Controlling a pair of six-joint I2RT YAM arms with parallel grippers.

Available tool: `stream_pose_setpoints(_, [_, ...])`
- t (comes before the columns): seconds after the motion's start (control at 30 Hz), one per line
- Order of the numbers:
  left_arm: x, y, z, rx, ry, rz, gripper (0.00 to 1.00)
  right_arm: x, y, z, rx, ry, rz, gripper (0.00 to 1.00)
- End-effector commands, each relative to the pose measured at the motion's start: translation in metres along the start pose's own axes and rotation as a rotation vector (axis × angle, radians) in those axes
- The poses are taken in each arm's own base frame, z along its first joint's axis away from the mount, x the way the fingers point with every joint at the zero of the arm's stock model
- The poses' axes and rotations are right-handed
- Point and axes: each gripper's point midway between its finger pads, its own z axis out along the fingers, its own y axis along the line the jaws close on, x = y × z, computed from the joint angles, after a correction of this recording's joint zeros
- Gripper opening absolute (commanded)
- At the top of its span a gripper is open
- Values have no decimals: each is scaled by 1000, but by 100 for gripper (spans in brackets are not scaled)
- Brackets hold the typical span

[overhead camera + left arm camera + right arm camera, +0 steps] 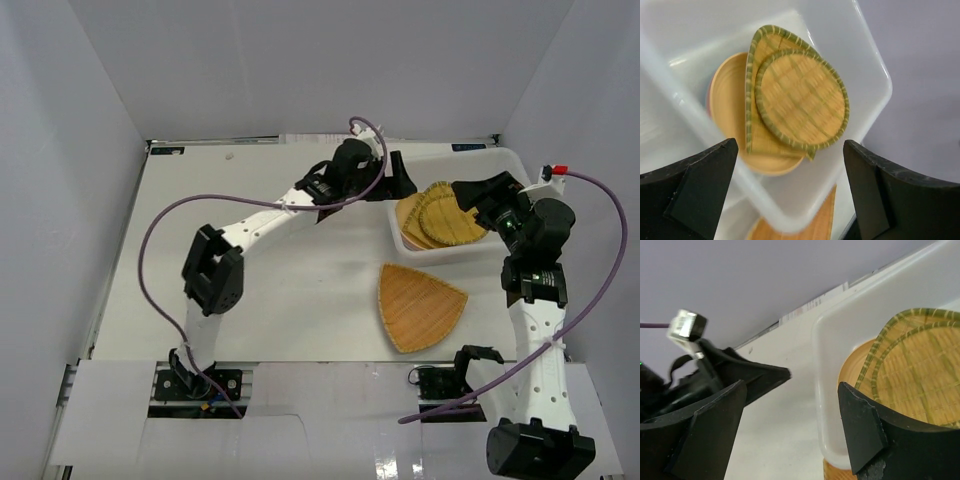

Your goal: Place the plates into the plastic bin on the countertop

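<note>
The plastic bin stands at the back right of the countertop. In it the round bamboo tray lies on the scoop-shaped tray, and both lie on the orange-yellow plate. The left wrist view shows the same stack: round tray, scoop tray, orange-yellow plate, bin. The fan-shaped tray lies on the countertop in front of the bin. My left gripper is open and empty at the bin's left rim. My right gripper is open and empty over the bin. Other smooth plates are hidden.
Pale grey walls close in the countertop on the left, back and right. A purple cable loops off the left arm, and another loops off the right arm. The two grippers face each other across the bin's left rim.
</note>
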Motion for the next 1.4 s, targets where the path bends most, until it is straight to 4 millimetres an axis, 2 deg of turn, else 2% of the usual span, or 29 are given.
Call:
stream_pose_setpoints(0.0, [-45,-36,-95,31,-143,107,95,21,23,-10,-129,78,-57,79])
stream_pose_setpoints(0.03, [2,6,-97,-55,-61,86,93,28,24,-11,-144,98,-62,79])
stream_pose_setpoints(0.07, [-1,0,-122,-39,-97,81,90,33,30,-15,-175,116,-71,79])
stream_pose_setpoints(0.1, [17,14,-130,-63,-73,59,87,39,34,-17,-197,132,-76,78])
stream_pose_setpoints(0.13, [66,49,-136,-126,15,6,83,45,35,-18,-209,143,-79,78])
stream_pose_setpoints(0.17, [74,45,-148,-91,13,-16,81,46,37,-21,-218,141,-85,77])
stream_pose_setpoints(0.2, [93,53,-152,-96,48,-44,80,52,41,-22,-233,156,-90,77])
stream_pose_setpoints(0.23, [129,70,-156,-119,116,-90,80,57,41,-23,-239,166,-89,77])
stream_pose_setpoints(0.27, [145,73,-159,-116,157,-110,80,59,42,-24,-240,167,-93,77])
stream_pose_setpoints(0.3, [157,76,-159,-116,176,-123,80,61,43,-25,-245,171,-95,77])
stream_pose_setpoints(0.33, [164,68,-157,-83,178,-124,81,69,49,-26,-268,193,-97,77])
stream_pose_setpoints(0.4, [187,72,-153,-82,230,-140,82,76,53,-26,-281,211,-109,77])
stream_pose_setpoints(0.5, [208,68,-139,-53,280,-134,83,85,57,-24,-286,235,-121,77])
stream_pose_setpoints(0.57, [212,56,-131,0,301,-131,83,92,58,-21,-281,249,-124,77])
stream_pose_setpoints(0.6, [220,58,-127,-1,318,-131,82,95,58,-20,-283,254,-125,77])
stream_pose_setpoints(0.73, [226,46,-123,47,321,-121,81,112,61,-17,-292,295,-135,77])
stream_pose_setpoints(0.9, [231,43,-120,63,322,-143,79,121,64,-13,-287,305,-147,77])
stream_pose_setpoints(1.03, [233,36,-102,30,325,-108,74,122,68,-14,-297,304,-147,77])
stream_pose_setpoints(1.07, [236,45,-95,-8,321,-103,71,122,68,-15,-298,303,-148,77])
stream_pose_setpoints(1.27, [239,60,-76,-87,299,-105,52,119,70,-19,-301,292,-156,77])
stream_pose_setpoints(1.3, [240,63,-74,-97,297,-105,46,120,70,-20,-302,293,-156,77])
stream_pose_setpoints(1.33, [240,65,-74,-104,298,-103,28,119,69,-20,-297,291,-156,77])
stream_pose_setpoints(1.37, [241,66,-75,-114,299,-100,19,120,69,-20,-296,293,-157,77])
